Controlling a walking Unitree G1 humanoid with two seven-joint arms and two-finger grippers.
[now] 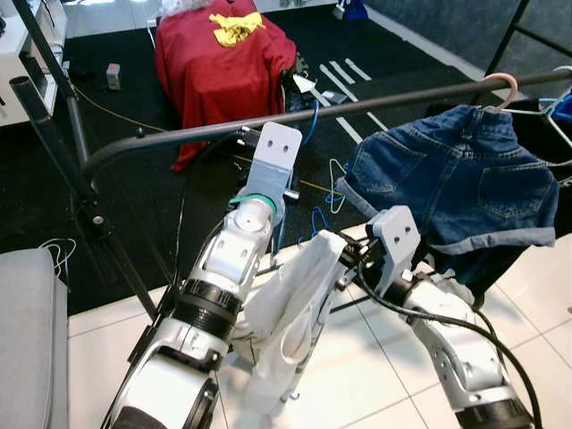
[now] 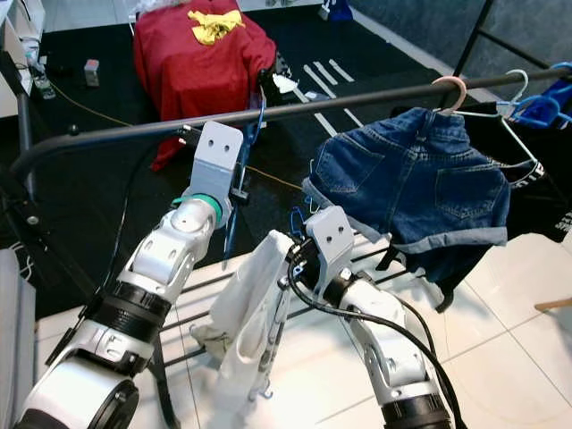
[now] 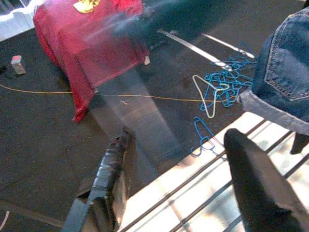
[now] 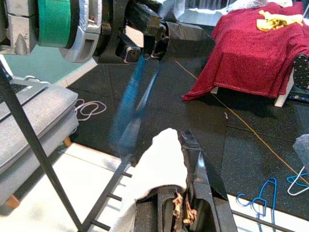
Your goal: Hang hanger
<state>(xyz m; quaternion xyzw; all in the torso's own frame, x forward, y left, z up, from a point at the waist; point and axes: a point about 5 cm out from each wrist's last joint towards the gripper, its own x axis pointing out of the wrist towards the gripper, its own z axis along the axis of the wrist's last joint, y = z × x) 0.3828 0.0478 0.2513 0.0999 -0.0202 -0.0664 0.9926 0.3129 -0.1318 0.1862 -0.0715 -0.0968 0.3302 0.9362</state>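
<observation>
A blue hanger dangles just below the black rail, its hook up by the rail. It is blurred, and I cannot tell whether the hook rests on the rail. My left gripper is raised to the rail, open, with the blurred hanger passing between its spread fingers. Lower down, a white garment hangs in folds from my right gripper, which is shut on it. One black finger shows beside the cloth. The hanger's lower end reaches down next to the garment.
Denim shorts hang on a pink hanger further right on the rail, with more hangers beyond. Loose hangers lie on the dark floor. A red-draped table stands behind. A grey cushion is at the left.
</observation>
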